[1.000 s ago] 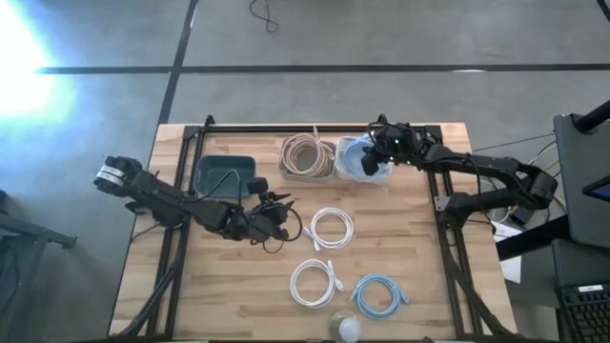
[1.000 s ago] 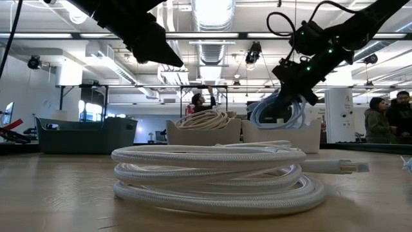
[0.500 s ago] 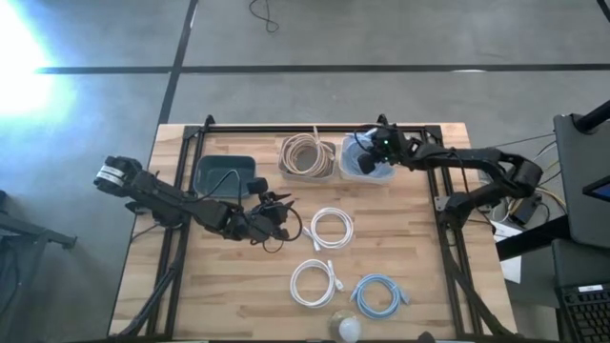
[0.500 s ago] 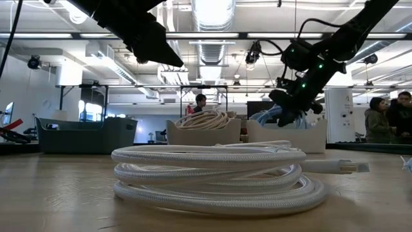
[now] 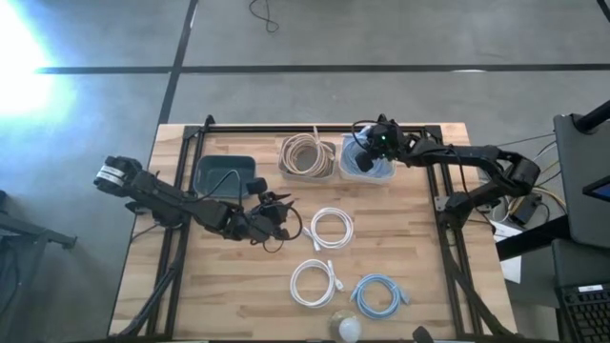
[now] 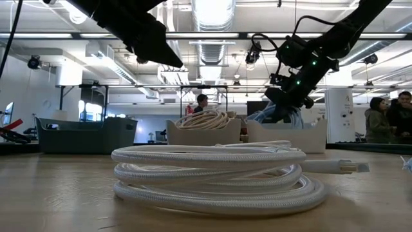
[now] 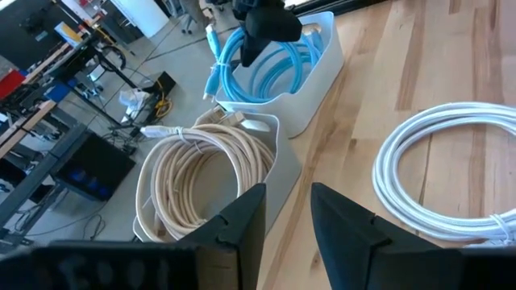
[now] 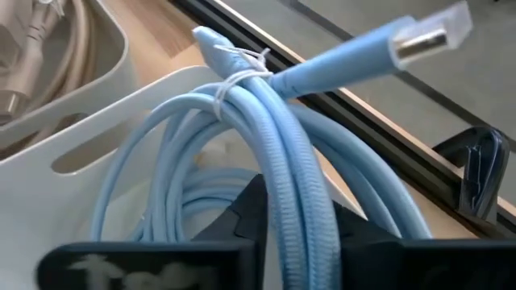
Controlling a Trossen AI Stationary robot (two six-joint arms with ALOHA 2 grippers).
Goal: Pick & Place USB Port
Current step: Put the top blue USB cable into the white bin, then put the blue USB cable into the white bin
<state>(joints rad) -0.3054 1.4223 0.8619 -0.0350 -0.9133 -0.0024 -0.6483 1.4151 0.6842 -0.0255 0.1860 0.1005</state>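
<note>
A light blue coiled USB cable (image 5: 365, 167) hangs from my right gripper (image 5: 370, 152) inside the white bin (image 5: 343, 177) at the table's far edge. The low view shows the coil (image 6: 275, 116) dipping behind the bin's wall under the gripper (image 6: 291, 90). In the left wrist view the gripper (image 7: 263, 26) stands above the coil (image 7: 270, 68). My left gripper (image 5: 282, 217) waits open over the middle of the table, touching nothing. My right gripper pinches several strands of the blue coil (image 8: 292, 189) between its two fingers (image 8: 246, 211), which lie across the strands. It comes from above, slanting down. The coil's lower loops (image 8: 201, 201) lie in the white bin (image 8: 76, 153), and the tied plug end (image 8: 423, 31) sticks up past the bin.
A second white bin (image 5: 307, 156) beside it holds a beige cable coil. A dark teal bin (image 5: 221, 174) sits at the far left. Two white coils (image 5: 331, 228) (image 5: 315, 282) and another blue coil (image 5: 379, 294) lie on the near half. A white coil (image 6: 212, 177) fills the low view's foreground.
My right gripper has carried the blue coil down and slightly toward the table's far left. The coil, which hung over the white bin's near rim, now sits lowered into the bin. The gripper has kept hold throughout.
</note>
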